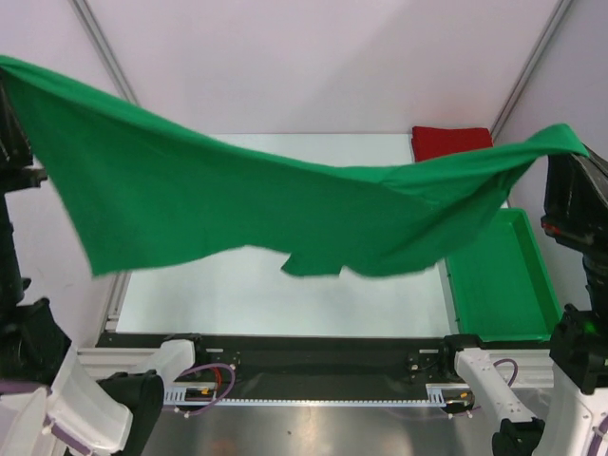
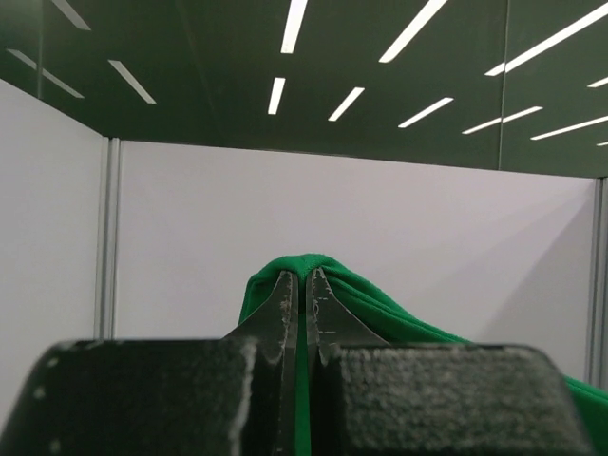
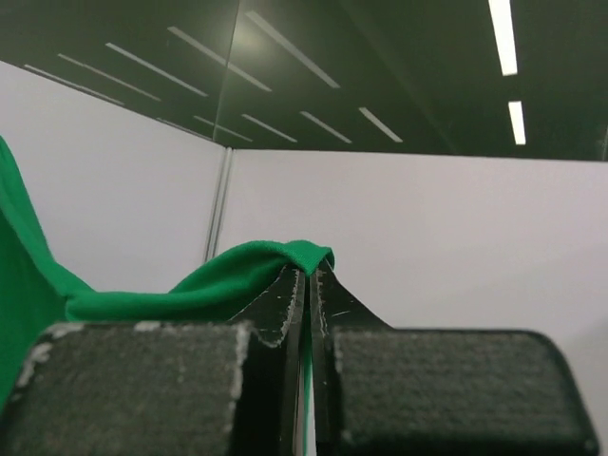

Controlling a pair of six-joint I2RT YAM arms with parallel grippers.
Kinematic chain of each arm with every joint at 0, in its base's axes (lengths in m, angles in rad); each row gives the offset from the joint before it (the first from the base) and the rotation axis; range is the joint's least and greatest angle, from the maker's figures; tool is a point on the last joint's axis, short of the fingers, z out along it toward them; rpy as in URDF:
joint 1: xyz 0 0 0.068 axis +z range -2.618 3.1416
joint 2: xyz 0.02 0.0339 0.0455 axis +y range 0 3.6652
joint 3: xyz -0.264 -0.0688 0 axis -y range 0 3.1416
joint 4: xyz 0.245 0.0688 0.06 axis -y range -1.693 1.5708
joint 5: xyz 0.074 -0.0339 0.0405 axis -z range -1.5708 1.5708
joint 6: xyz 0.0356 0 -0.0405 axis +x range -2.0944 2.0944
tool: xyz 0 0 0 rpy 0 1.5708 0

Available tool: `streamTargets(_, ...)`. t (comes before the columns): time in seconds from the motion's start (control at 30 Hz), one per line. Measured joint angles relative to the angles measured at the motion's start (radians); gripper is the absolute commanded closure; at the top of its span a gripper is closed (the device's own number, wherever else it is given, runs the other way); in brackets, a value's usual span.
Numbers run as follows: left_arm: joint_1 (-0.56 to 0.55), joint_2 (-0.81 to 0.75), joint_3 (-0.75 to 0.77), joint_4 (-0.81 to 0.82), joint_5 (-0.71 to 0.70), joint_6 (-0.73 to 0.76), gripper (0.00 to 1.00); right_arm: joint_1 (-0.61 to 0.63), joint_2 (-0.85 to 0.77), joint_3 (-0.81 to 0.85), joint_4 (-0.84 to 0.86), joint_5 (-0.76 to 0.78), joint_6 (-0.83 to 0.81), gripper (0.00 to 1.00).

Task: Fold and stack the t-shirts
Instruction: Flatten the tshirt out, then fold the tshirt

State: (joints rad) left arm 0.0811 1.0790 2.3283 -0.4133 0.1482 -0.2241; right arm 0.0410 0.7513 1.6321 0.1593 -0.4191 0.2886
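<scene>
In the left wrist view, the left tool point(image 2: 306, 275) has its two fingers pressed together with only a thin slit between them. A fold of the green t-shirt point(image 1: 237, 190) is pinched at their tips and bulges over them. The right tool point(image 3: 307, 271) is closed in the same way on another edge of the same shirt, whose cloth drapes away to the left in that view.

From above, the green t-shirt hangs stretched between the two raised tools. It is high at both ends and sags in the middle, clear of the white bench point(image 1: 266, 294) below. A loose flap droops from its lower edge near the centre.

Past the shirt on the right, a green bin point(image 1: 499, 275) sits alongside the bench's right edge. At the far right corner of the bench lies a folded red t-shirt point(image 1: 451, 142), partly hidden behind the green cloth.
</scene>
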Motion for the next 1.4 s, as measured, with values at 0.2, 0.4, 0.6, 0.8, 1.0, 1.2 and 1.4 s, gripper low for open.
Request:
streamTargets(0.2,0.000,-0.064,-0.145,0.027,-0.035,0.007,1.00,0.001,-0.006,-0.029,0.036,0.003,-0.021,1.00)
streamTargets(0.4,0.000,-0.077,-0.698,0.238,-0.032,-0.005,1.00,0.003,0.097,-0.232,0.142,-0.023,-0.016,1.00)
streamTargets(0.6,0.003,0.136,-1.146,0.422,-0.045,-0.029,1.00,0.011,0.328,-0.540,0.238,-0.042,-0.009,1.00)
streamTargets(0.8,0.006,0.459,-1.310,0.588,-0.040,-0.059,1.00,0.018,0.684,-0.666,0.338,-0.080,0.000,1.00)
streamTargets(1.0,0.006,0.798,-1.154,0.665,0.006,-0.064,1.00,0.034,1.078,-0.516,0.388,-0.146,0.018,1.00)
streamTargets(1.2,0.008,0.987,-0.941,0.665,0.042,-0.061,1.00,0.058,1.233,-0.330,0.303,-0.150,0.018,1.00)
streamTargets(1.4,0.016,1.023,-0.892,0.665,0.078,-0.060,0.98,0.071,1.206,-0.335,0.224,-0.112,0.032,1.00)
